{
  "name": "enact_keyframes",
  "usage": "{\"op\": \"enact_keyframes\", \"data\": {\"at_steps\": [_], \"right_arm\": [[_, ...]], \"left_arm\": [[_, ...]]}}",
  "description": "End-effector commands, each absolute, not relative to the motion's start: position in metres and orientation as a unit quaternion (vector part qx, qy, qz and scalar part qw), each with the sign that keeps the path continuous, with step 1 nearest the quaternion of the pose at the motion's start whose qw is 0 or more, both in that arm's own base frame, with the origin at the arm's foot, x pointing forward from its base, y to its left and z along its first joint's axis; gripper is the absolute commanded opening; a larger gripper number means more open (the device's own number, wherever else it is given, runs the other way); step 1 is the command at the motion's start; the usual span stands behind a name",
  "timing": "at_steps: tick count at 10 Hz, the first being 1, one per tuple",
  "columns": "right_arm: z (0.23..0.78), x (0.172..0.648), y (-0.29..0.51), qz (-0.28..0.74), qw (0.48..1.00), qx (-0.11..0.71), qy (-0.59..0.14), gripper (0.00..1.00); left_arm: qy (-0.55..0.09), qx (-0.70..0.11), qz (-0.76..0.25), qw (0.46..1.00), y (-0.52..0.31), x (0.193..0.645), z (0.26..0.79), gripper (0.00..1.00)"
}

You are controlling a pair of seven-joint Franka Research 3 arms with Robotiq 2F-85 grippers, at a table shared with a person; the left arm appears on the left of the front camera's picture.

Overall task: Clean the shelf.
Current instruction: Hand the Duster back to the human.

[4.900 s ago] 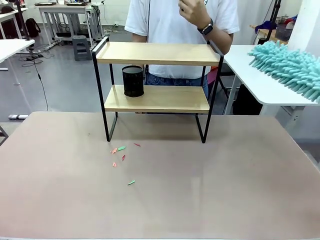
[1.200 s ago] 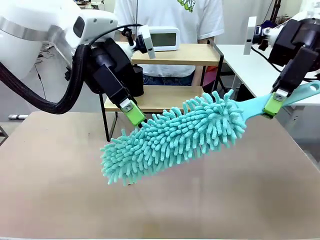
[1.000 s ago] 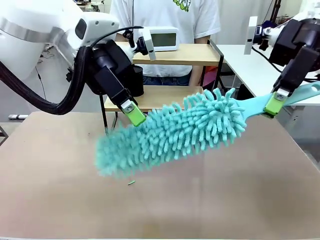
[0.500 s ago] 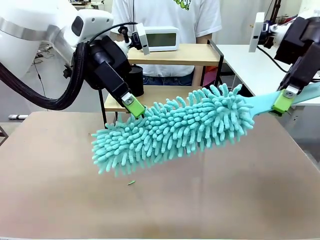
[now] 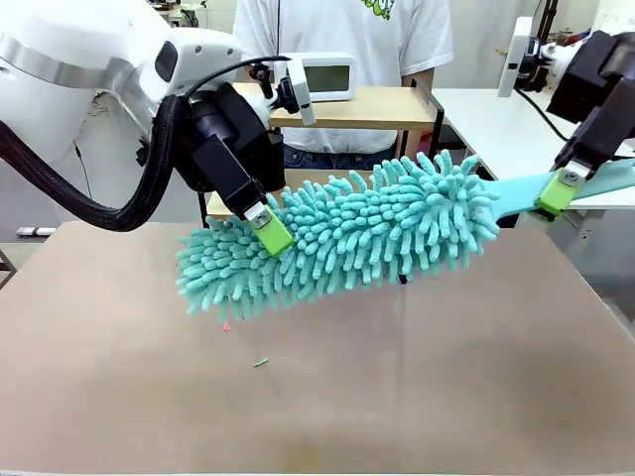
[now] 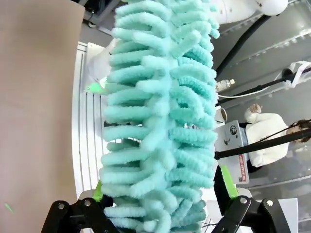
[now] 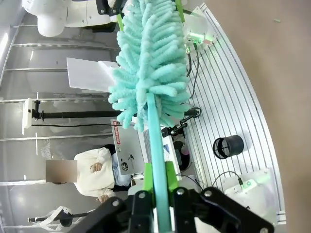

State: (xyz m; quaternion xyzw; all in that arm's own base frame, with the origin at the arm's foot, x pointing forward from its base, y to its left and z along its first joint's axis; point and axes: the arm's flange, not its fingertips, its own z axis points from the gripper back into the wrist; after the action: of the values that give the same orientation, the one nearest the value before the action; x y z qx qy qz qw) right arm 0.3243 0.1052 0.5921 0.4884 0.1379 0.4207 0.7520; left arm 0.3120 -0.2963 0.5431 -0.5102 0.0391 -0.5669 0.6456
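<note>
The shelf (image 5: 382, 107) stands at the table's far side, largely hidden behind a fluffy teal duster (image 5: 347, 238). My right gripper (image 5: 556, 194) is shut on the duster's teal handle (image 7: 156, 145), holding it level above the table. My left gripper (image 5: 270, 232) is open, its fingers standing wide on either side of the duster's head (image 6: 155, 111). One green pad (image 5: 268, 230) shows in front of the strands. A white digital clock (image 5: 327, 75) sits on the shelf's top board.
A person in a white T-shirt (image 5: 347, 30) stands behind the shelf. Small paper scraps, one green (image 5: 260, 362) and one red (image 5: 226, 326), lie on the brown table (image 5: 446, 377). A white side table (image 5: 496, 124) stands at the right.
The duster has swung and risen slightly, and its head now lies deeper between my left gripper's fingers. A clock has appeared on the top board since the earliest frame.
</note>
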Motion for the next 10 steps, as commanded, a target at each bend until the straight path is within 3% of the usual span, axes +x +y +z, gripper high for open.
{"op": "enact_keyframes", "data": {"at_steps": [1,4,5,8,10], "right_arm": [[0.5881,0.3252,0.1036,0.424,0.743,0.505,0.121,0.13],[0.5882,0.3250,0.1028,0.422,0.743,0.506,0.120,0.13],[0.5881,0.3251,0.1025,0.422,0.743,0.506,0.119,0.13],[0.5883,0.3249,0.1025,0.419,0.744,0.505,0.122,0.13],[0.5878,0.3258,0.1040,0.418,0.746,0.502,0.127,0.13]], "left_arm": [[0.048,-0.505,-0.573,0.643,-0.2942,0.3098,0.5403,1.00],[0.049,-0.502,-0.576,0.643,-0.2953,0.3108,0.5388,0.07],[0.047,-0.503,-0.575,0.644,-0.2953,0.3115,0.5387,0.00],[0.043,-0.501,-0.574,0.646,-0.2947,0.3126,0.5387,0.03],[0.042,-0.501,-0.574,0.647,-0.2938,0.3132,0.5391,0.00]]}}
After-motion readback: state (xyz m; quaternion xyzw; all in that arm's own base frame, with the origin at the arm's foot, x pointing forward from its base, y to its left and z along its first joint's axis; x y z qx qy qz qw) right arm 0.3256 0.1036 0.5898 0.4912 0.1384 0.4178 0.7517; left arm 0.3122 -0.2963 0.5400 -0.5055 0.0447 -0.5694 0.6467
